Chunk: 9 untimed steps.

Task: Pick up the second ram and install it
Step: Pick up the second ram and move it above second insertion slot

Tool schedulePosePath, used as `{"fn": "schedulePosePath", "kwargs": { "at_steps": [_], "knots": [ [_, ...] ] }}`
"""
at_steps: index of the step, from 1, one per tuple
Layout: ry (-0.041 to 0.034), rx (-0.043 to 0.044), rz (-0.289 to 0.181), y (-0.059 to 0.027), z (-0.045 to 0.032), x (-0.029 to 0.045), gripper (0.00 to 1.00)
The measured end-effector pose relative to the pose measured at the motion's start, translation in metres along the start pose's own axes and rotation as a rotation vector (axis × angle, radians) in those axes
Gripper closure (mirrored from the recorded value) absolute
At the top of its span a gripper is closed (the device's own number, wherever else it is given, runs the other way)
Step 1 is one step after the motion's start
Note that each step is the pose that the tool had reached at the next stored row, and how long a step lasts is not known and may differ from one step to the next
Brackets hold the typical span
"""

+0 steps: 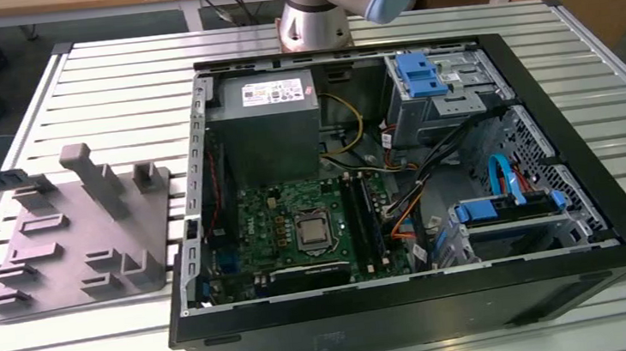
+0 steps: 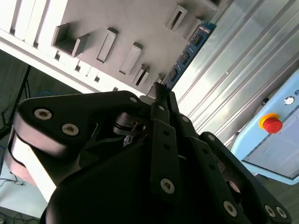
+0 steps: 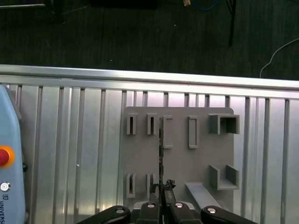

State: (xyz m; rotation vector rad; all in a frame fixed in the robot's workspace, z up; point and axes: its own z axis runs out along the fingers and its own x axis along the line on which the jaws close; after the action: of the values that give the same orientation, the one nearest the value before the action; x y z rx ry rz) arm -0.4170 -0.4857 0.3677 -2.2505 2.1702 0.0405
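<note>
Second wrist view shows you the second ram [image 2: 187, 55] pinched at one end between the fingers [image 2: 161, 100], with its free end pointing away from them. In the first wrist view you see it edge-on, a thin dark line over the grey slotted block [image 3: 201, 158] on the slatted metal table [image 3: 70, 154]. The open computer case [image 1: 417, 303] sits just beside the block, on the exterior view's right.
</note>
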Motion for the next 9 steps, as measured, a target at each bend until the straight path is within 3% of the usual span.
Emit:
{"fn": "schedulePosePath", "kwargs": {
  "at_steps": [4, 9],
  "knots": [
    [-0.0041, 0.0001, 0.000, 0.0001, -0.0101, -0.0003, 0.86],
    [-0.0059, 0.0002, 0.000, 0.0001, -0.0103, -0.0003, 0.86]
  ]
}}
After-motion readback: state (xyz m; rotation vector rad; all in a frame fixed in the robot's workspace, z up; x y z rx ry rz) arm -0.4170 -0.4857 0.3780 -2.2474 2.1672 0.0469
